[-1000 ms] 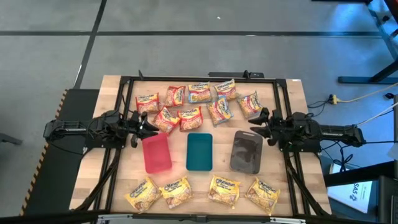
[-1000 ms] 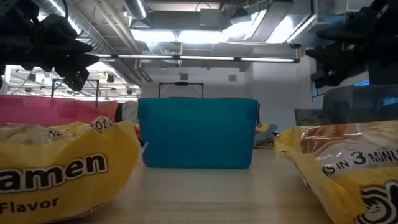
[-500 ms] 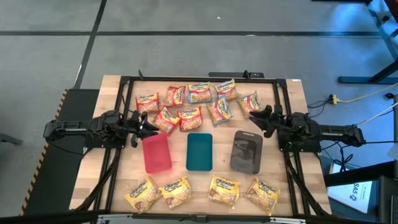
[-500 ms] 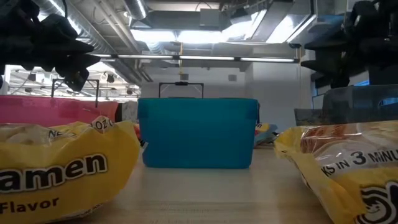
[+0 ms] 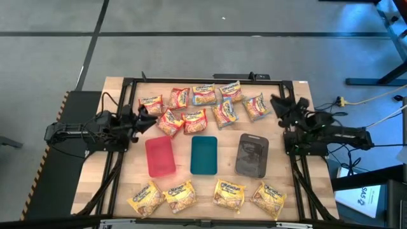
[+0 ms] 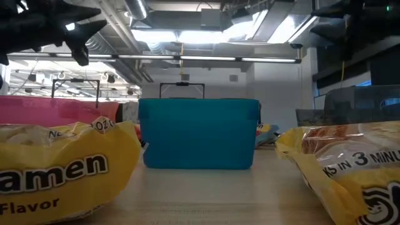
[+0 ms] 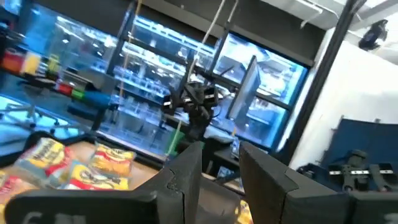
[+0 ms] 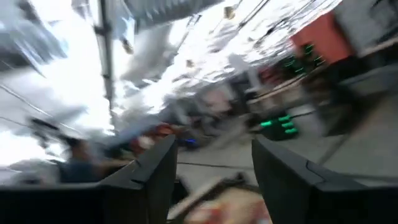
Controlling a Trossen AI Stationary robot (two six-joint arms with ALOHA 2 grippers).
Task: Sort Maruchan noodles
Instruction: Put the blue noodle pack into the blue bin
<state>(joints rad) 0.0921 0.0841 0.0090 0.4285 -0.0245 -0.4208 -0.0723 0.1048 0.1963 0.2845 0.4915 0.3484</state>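
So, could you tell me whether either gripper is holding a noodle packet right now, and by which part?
Nothing is held. The left gripper and right gripper both stand open and empty, above the table.

Two dark, matte-black jointed arms; blocky wrists with thin black cables looped alongside; left gripper (image 5: 147, 116), right gripper (image 5: 277, 102), each with two angular dark fingers (image 7: 186, 177)

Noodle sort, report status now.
Both hands open, empty: left hand, right hand. Maruchan packets unsorted; red tray, teal tray, grey tray bare. Nothing blocking.
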